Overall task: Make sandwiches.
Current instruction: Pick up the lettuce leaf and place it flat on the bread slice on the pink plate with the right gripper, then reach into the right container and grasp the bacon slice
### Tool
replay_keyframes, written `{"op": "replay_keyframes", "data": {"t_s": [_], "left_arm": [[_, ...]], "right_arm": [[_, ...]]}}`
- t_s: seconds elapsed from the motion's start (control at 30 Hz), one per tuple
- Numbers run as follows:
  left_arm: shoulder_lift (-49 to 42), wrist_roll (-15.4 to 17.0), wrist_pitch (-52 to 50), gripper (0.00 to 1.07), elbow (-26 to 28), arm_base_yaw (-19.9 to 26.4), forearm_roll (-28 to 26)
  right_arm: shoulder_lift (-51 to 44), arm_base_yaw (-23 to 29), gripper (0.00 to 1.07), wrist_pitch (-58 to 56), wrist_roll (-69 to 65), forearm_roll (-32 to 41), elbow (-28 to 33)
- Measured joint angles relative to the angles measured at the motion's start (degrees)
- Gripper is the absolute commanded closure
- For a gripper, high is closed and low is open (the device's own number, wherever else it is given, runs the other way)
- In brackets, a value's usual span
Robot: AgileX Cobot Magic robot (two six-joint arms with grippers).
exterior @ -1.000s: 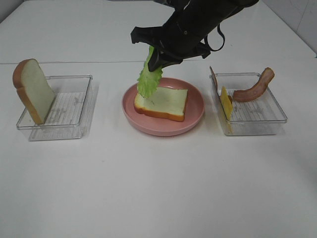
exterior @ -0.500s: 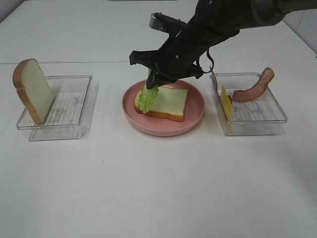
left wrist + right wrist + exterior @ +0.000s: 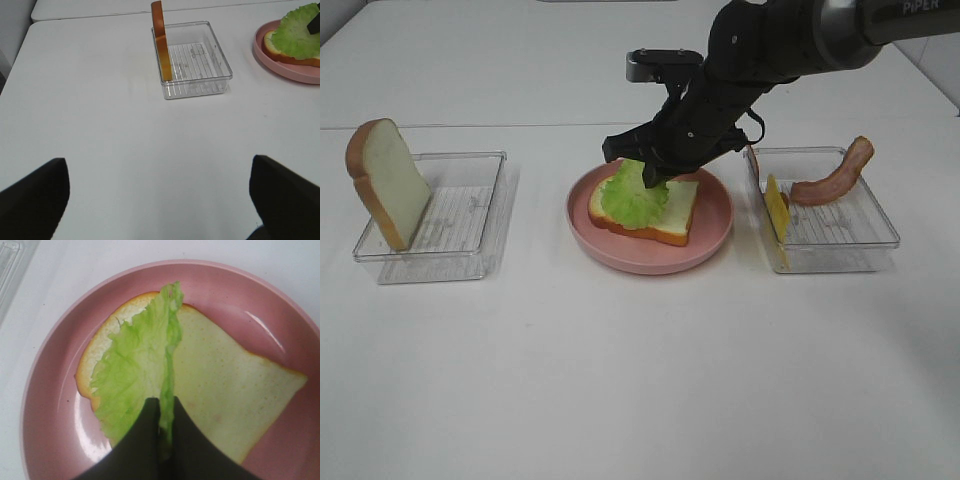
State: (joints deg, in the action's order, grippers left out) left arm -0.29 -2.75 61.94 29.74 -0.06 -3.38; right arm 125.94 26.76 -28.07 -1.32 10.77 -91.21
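Note:
A bread slice [image 3: 670, 208] lies on the round pink plate [image 3: 710, 240] at the table's middle. My right gripper [image 3: 653, 175] is shut on a green lettuce leaf [image 3: 630, 195] whose lower part rests on the slice's left half. The right wrist view shows the fingers [image 3: 150, 440] pinching the lettuce [image 3: 135, 375] over the bread [image 3: 225, 390]. A second bread slice [image 3: 388, 180] stands upright in the left clear tray [image 3: 460, 225]. A bacon strip [image 3: 835, 175] and a cheese square [image 3: 776, 208] lean in the right clear tray [image 3: 840, 245]. My left gripper [image 3: 157, 200] is open and empty, far from the trays.
White table all around. In the left wrist view the left tray [image 3: 195, 65] with its upright bread [image 3: 161, 40] sits ahead, the plate [image 3: 287, 65] at the edge. The right arm [image 3: 770, 50] reaches over the plate from the back right.
My right gripper has come down with the lettuce. The leaf hung free above the plate before; now it lies spread on the bread's left half.

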Motion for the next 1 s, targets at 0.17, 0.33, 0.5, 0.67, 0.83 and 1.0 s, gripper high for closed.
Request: {"op": "replay_keyframes", "data": {"t_s": [0.17,0.33,0.5,0.67,0.83,1.0], "left_arm": [[0.0,0.0,0.0,0.17,0.0,0.0,0.0],[0.0,0.0,0.0,0.17,0.0,0.0,0.0],[0.0,0.0,0.0,0.17,0.0,0.0,0.0],[0.0,0.0,0.0,0.17,0.0,0.0,0.0],[0.0,0.0,0.0,0.17,0.0,0.0,0.0],[0.0,0.0,0.0,0.17,0.0,0.0,0.0]], "right_arm": [[0.0,0.0,0.74,0.23,0.0,-0.8,0.0],[0.0,0.0,0.08,0.8,0.34,-0.97,0.0],[-0.11,0.0,0.09,0.8,4.81,-1.2,0.0],[-2.18,0.0,0.09,0.74,7.79,-1.55,0.0],[-5.16,0.0,0.09,0.86,8.19,-4.64,0.0],[-10.26,0.0,0.09,-1.38,8.31,-9.11,0.0]]}}
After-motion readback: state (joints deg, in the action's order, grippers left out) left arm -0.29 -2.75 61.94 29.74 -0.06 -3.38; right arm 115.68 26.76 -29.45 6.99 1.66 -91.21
